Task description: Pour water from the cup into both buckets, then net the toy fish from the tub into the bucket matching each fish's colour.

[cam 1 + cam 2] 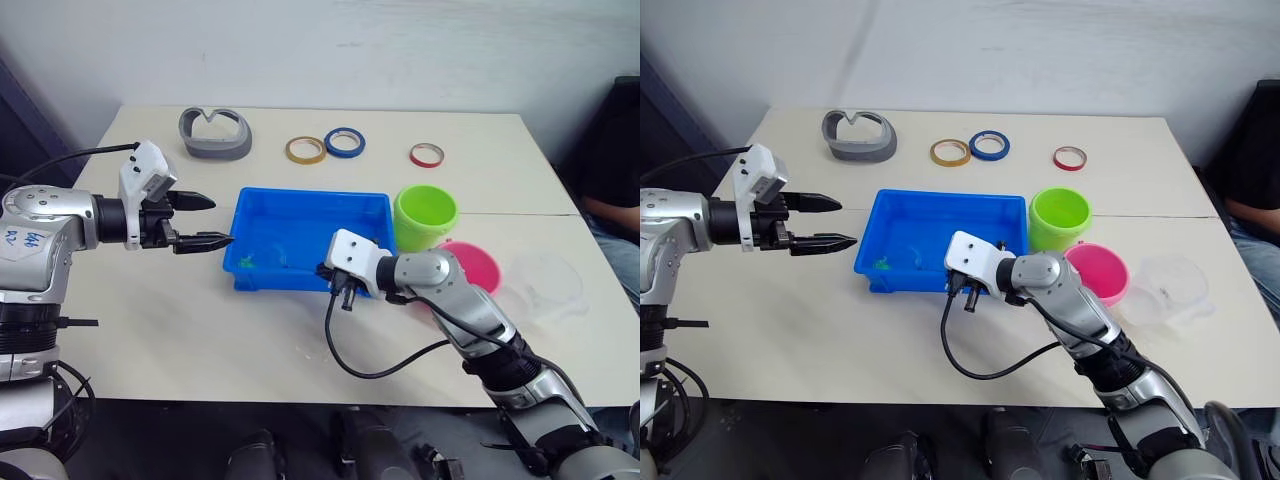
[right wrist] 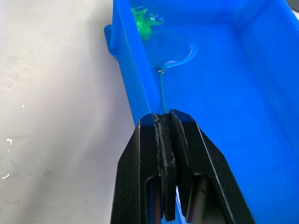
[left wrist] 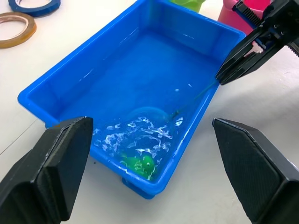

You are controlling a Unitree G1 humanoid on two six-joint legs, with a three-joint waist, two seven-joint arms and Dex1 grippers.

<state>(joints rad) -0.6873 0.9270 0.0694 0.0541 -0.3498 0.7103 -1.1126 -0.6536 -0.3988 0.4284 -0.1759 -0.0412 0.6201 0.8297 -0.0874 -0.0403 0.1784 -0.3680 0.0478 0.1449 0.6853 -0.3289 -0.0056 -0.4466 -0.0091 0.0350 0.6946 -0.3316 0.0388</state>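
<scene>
Net [image 2: 177,58] handle is sitting clamped between the closed fingers of the right gripper [image 2: 167,122] at the tub's [image 1: 300,205] near rim, its hoop dipping into the water. A green fish [image 3: 141,163] is lying just beyond the hoop, in the tub's near-left corner. At nine o'clock from the tub, the left gripper [image 1: 205,221] is hovering with fingers spread apart. At three o'clock the green bucket [image 1: 425,215] is touching the pink bucket [image 1: 470,268], and the cup [image 1: 1170,288] is standing farther right on the surface [image 1: 200,340].
</scene>
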